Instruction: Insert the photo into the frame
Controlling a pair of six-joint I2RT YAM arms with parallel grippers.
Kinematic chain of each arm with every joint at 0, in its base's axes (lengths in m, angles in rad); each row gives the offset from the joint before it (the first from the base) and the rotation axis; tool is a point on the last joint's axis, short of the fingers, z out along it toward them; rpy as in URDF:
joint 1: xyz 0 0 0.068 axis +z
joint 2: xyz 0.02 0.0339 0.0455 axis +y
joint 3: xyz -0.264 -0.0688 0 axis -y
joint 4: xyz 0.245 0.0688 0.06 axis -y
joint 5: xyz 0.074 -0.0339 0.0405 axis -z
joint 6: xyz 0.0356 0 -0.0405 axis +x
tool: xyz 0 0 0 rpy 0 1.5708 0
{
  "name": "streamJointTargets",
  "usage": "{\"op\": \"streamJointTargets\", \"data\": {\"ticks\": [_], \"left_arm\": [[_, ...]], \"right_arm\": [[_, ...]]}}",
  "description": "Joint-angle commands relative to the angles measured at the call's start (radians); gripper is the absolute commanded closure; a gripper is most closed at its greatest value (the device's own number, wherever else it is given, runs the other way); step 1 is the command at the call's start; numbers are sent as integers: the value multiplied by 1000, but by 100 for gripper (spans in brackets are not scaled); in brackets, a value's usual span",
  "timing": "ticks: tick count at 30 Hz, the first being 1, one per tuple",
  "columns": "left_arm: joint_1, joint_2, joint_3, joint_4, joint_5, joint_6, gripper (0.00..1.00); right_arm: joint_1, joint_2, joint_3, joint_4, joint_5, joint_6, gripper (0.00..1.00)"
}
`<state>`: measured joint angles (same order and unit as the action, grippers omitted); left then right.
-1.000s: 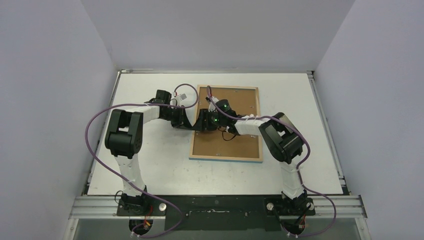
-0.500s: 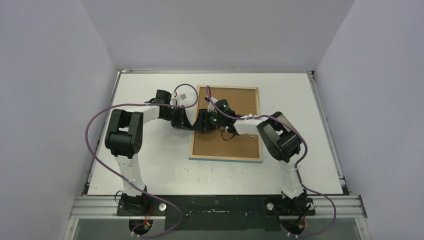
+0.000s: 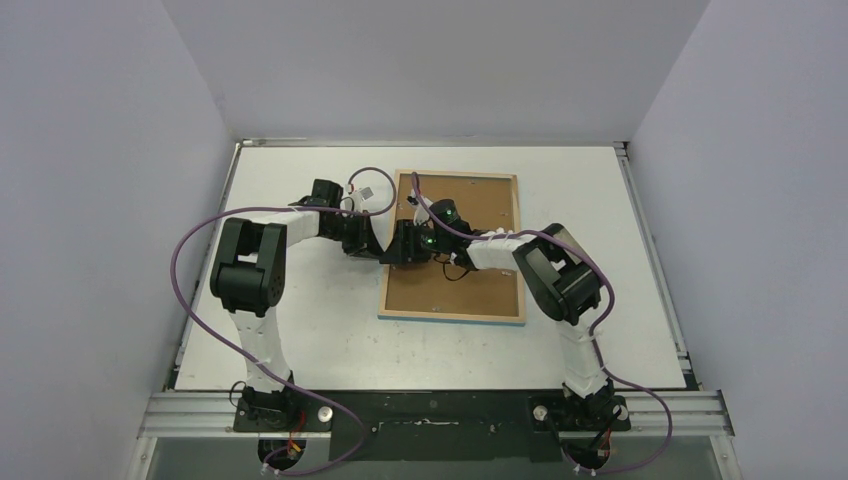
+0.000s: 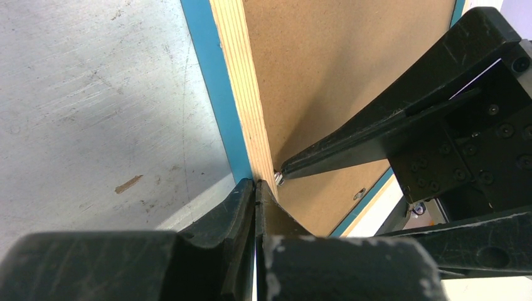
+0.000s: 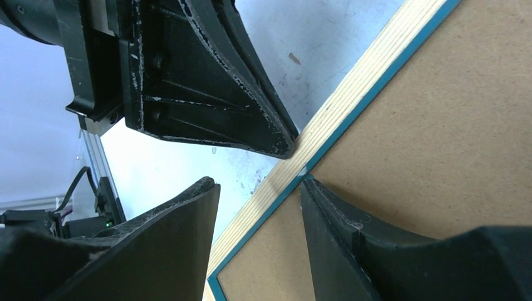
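Top external view: the frame [image 3: 519,250] lies face down at the middle of the table [image 3: 300,330], its pale wooden reverse up and the brown backing board [image 3: 480,290] filling it. The photo shows in no view; whether it sits under the board I cannot tell. The left gripper [image 3: 378,248] and right gripper [image 3: 402,248] meet at the middle of the frame's left edge, very near each other. That crowding is the first hazard, since a small sideways move could knock one gripper against the other.

Left wrist view: the left jaws are pressed together with nothing between them, their tips at bottom centre touching the striped plywood rim beside a small metal tab [image 4: 278,180]. The bright-blue border [image 4: 213,94] runs along the rim's outer side, next to scuffed grey tabletop. One slim black finger of the right gripper reaches in from the right to that same tab. Pushing here could slide the light frame across the smooth table, or the tip could slip off the narrow rim.

Right wrist view: the right jaws stand partly apart and hold nothing. The finger [image 5: 326,207] at lower right rests on the matte, fibrous board at the blue inner edge, and the other hangs over the table outside the rim. The board looks smooth and flat, so a prying tip may skid, bend the tab, or shift whatever lies beneath.
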<state>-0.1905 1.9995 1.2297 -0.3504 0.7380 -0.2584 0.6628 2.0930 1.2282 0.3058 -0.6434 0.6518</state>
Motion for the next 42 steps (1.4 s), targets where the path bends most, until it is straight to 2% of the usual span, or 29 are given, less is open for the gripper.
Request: {"op": "streamJointTargets", "data": {"ticks": [1, 34, 42], "left_arm": [[-1, 11, 44, 30, 21, -5, 100], [-2, 16, 71, 29, 11, -16, 100], [-3, 14, 72, 24, 12, -15, 100]], "right_arm": [[10, 37, 17, 77, -63, 9, 49], [27, -9, 20, 14, -115, -5, 49], [-5, -49, 54, -55, -76, -71, 42]]}}
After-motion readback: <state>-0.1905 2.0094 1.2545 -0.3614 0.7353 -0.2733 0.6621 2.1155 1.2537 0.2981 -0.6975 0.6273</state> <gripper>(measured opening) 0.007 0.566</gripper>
